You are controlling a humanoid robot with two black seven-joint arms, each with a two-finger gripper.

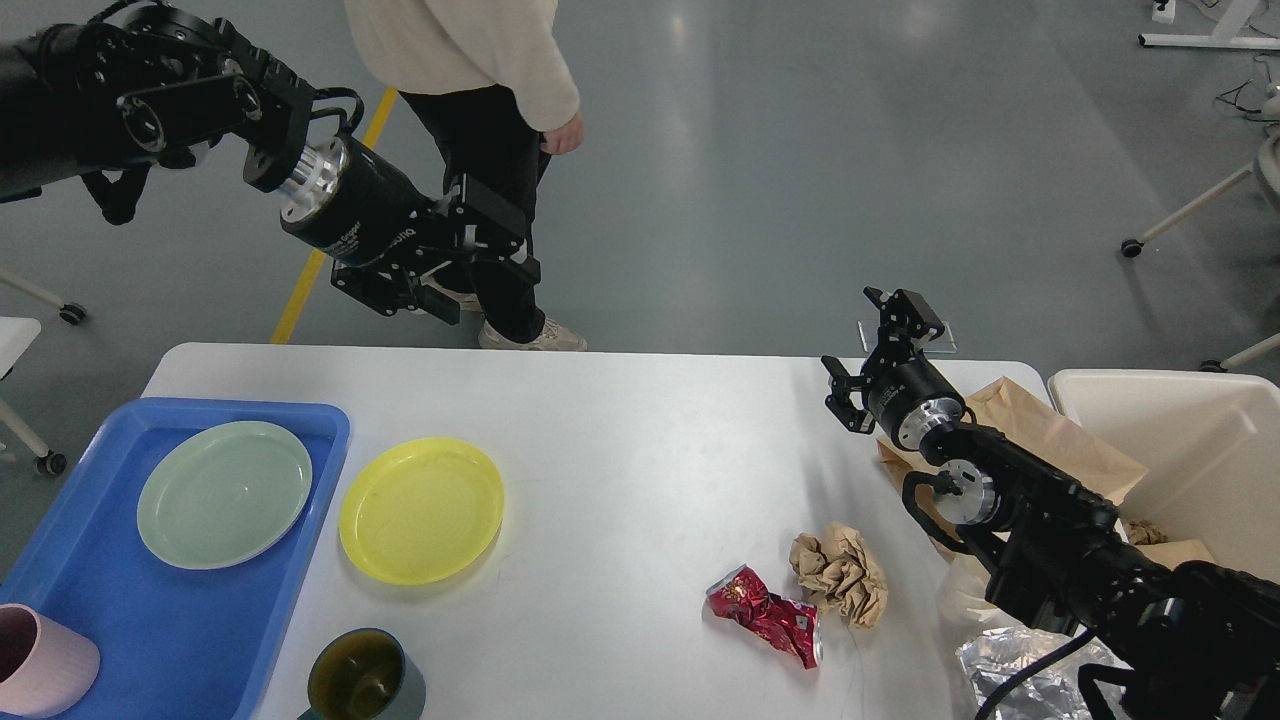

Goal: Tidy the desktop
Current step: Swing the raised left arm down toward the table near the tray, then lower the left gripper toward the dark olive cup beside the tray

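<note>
While the left gripper (505,278) hangs in the air beyond the far edge of the desktop (620,460), its fingers are spread and hold nothing. The desktop fills the lower middle of the view. The right gripper (872,340) is over the far right part of the desktop, also spread and empty, just beside a brown paper bag (1040,435).

On the left, a blue tray (150,610) lies on the desktop with a pale green plate (224,493) inside it and a pink cup (45,675) at its near corner. A yellow plate (421,509) lies just beside the tray, and a dark cup (364,680) stands near the front edge.

A crushed red can (765,625) touches a crumpled paper ball (840,572). Some foil (1030,680) is at the near right. A cream bin (1180,450) stands at the right end. A person (480,120) stands behind the desktop.
</note>
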